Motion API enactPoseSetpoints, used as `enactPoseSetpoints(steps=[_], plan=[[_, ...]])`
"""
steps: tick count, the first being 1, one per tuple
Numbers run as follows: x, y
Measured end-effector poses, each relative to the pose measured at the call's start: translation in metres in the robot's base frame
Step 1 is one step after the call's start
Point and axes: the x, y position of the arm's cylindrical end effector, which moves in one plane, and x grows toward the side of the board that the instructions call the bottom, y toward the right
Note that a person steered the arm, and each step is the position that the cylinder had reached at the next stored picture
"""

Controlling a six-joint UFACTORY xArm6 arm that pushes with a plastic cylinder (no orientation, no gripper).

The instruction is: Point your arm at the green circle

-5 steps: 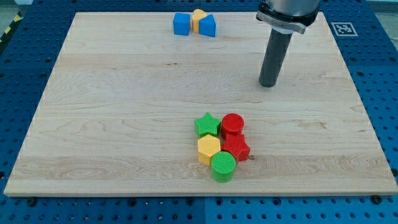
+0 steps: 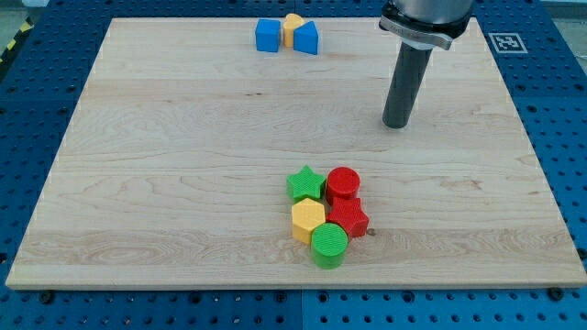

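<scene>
Wooden counter [image 2: 183,165] on a blue perforated base [image 2: 27,137].

My tip [image 2: 395,125] rests on the counter in the view's upper right, well apart from every block. No fingers on this arm: it ends in a plain dark rod, so there is nothing to spread or press together.

Green circle [image 2: 329,245]: near the view's bottom edge of the counter, slightly right of centre, lowest member of a tight cluster of five blocks. It stands upright as a short cylinder, round face up. Being round, it shows no long axis in the counter plane and no facing direction; its only axis runs vertically.

Cluster, all touching or just beside one another:
- yellow hexagon [image 2: 308,219], touching the green circle on its upper left
- red star [image 2: 349,218], touching the green circle on its upper right
- green star [image 2: 305,184], above the yellow hexagon
- red circle [image 2: 343,183], above the red star

My tip lies toward the view's top and right of this cluster, with bare wood between.

Second group at the view's top edge: blue cube [image 2: 268,35], yellow block [image 2: 293,27] (shape unclear), blue triangle [image 2: 307,38], set side by side.
</scene>
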Motion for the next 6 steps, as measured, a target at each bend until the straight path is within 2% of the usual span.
enactPoseSetpoints(steps=[1,5,6], plan=[[0.014,0.001],[0.201,0.008],[0.204,0.008]])
